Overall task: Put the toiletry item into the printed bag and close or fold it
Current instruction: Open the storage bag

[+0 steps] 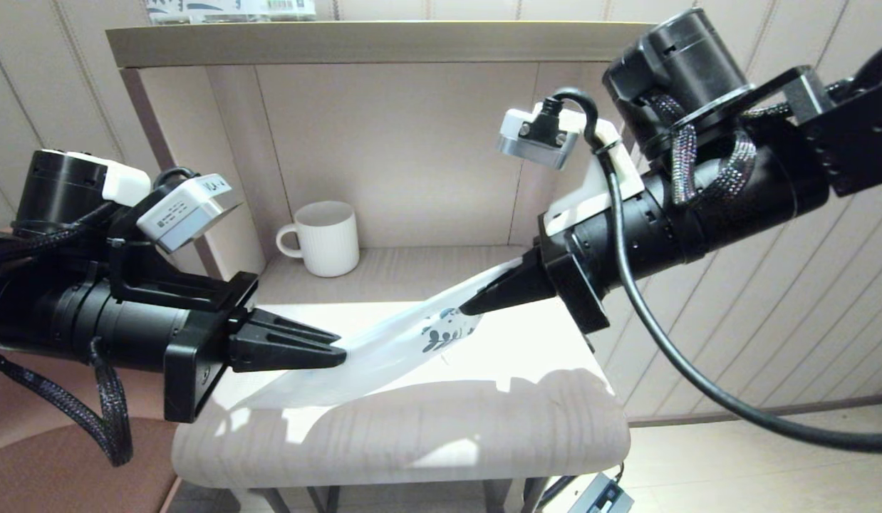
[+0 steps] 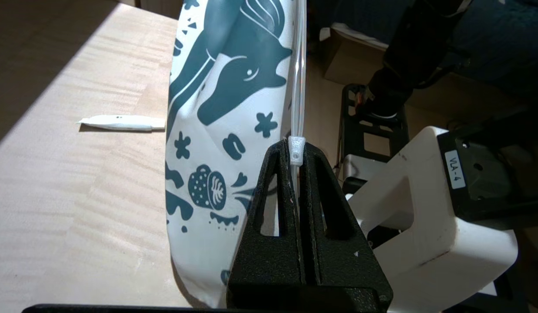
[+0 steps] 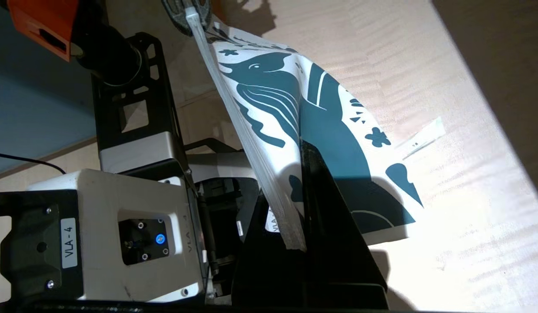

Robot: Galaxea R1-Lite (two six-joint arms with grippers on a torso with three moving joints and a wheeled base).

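Observation:
The printed bag [image 1: 391, 348], white with dark teal print, hangs stretched above the table between both grippers. My left gripper [image 1: 340, 354] is shut on its zip edge, right at the small white slider [image 2: 297, 150]. My right gripper [image 1: 464, 309] is shut on the other end of that edge. In the left wrist view the bag [image 2: 217, 130] hangs beside the left gripper [image 2: 296, 148]. In the right wrist view the bag [image 3: 321, 113] runs between the fingers of the right gripper [image 3: 297, 182]. The toiletry item [image 2: 121, 123], a thin white stick, lies on the table outside the bag [image 3: 421, 138].
The light wooden table [image 1: 484, 420] has rounded front corners. Behind it, a white mug [image 1: 327, 239] stands in a shelf recess. A printed package [image 1: 227, 8] lies on the shelf top. The floor drops away to the right of the table.

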